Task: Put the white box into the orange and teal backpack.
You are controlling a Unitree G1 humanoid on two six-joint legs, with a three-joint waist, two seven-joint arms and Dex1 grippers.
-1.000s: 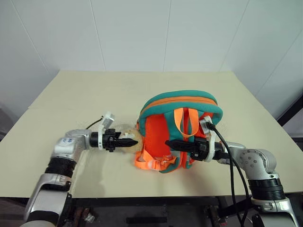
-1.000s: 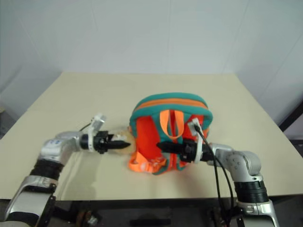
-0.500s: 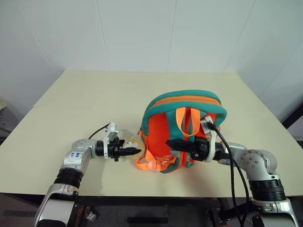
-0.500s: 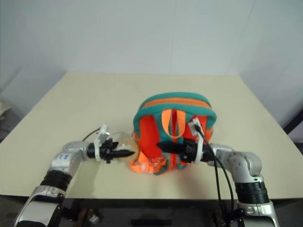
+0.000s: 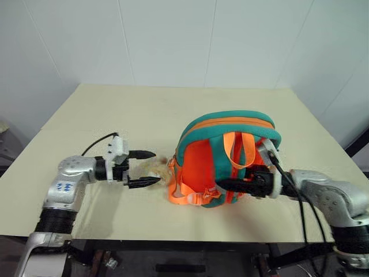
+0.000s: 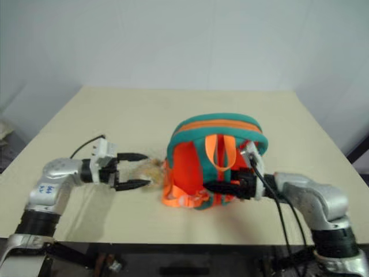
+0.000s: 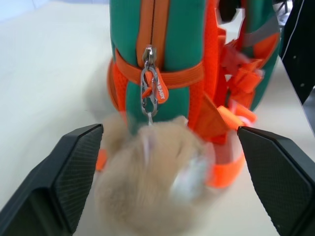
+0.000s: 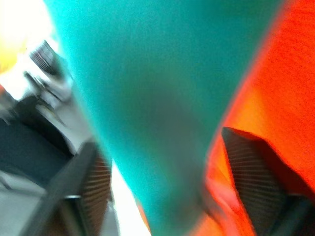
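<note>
The orange and teal backpack (image 5: pixel 228 156) stands upright on the table, zipped along its top, its straps toward me. A tan plush hamster charm (image 5: pixel 154 168) hangs from a clip at its left side. My left gripper (image 5: pixel 144 168) is open just left of the charm; in the left wrist view the charm (image 7: pixel 147 189) lies between the spread fingers (image 7: pixel 74 172), touching neither. My right gripper (image 5: pixel 223 186) is at the backpack's lower front, open, with a teal strap (image 8: pixel 147 98) in the gap between its fingers (image 8: pixel 251 172). The white box is out of view.
The beige table (image 5: pixel 115 115) runs to white walls at the back and sides. Its front edge lies just below both arms. A black cable (image 5: pixel 288 190) trails along the right forearm.
Both grippers have opened. The left one let go of the hamster charm and drew back to the left. The right one released the strap and shifted a little right.
</note>
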